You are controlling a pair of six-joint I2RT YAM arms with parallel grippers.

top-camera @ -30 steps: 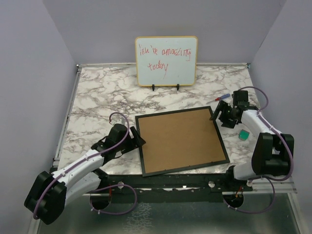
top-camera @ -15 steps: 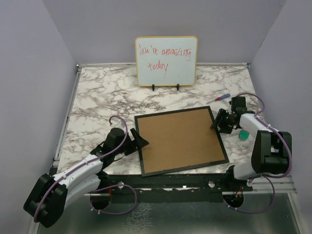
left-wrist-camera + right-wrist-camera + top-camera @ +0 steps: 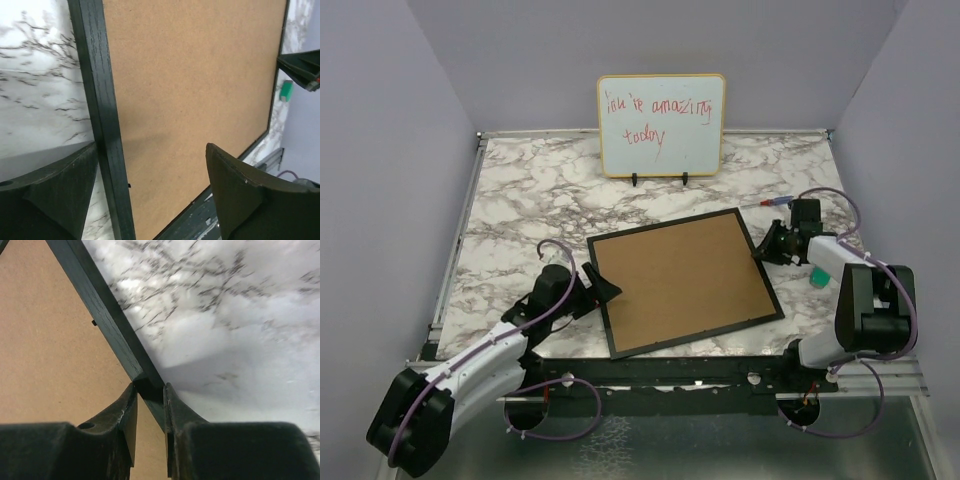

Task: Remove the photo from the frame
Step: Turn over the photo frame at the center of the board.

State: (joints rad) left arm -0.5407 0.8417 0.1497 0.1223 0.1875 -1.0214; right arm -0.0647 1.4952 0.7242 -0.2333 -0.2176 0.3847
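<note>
The frame (image 3: 680, 282) lies face down on the marble table, its brown back panel (image 3: 190, 75) up. The photo is hidden under that panel. My right gripper (image 3: 763, 250) is shut on the black rail (image 3: 107, 315) at the frame's right edge, one finger (image 3: 125, 417) over the panel and the other outside the rail; in the right wrist view the gripper (image 3: 149, 402) pinches the rail tightly. My left gripper (image 3: 604, 290) stands open at the frame's left edge. In the left wrist view the gripper (image 3: 150, 195) straddles the left rail (image 3: 100, 110) without touching it.
A whiteboard (image 3: 662, 124) with red handwriting stands on a small easel at the back. A red-and-blue screwdriver (image 3: 775, 201) lies beyond the right gripper, and a small green block (image 3: 820, 276) sits right of the frame. The table's near edge runs just below the frame.
My right gripper has closed on the frame's right rail. The frame's right side has shifted left and away from me. The left gripper has stayed at the left rail, still open.
</note>
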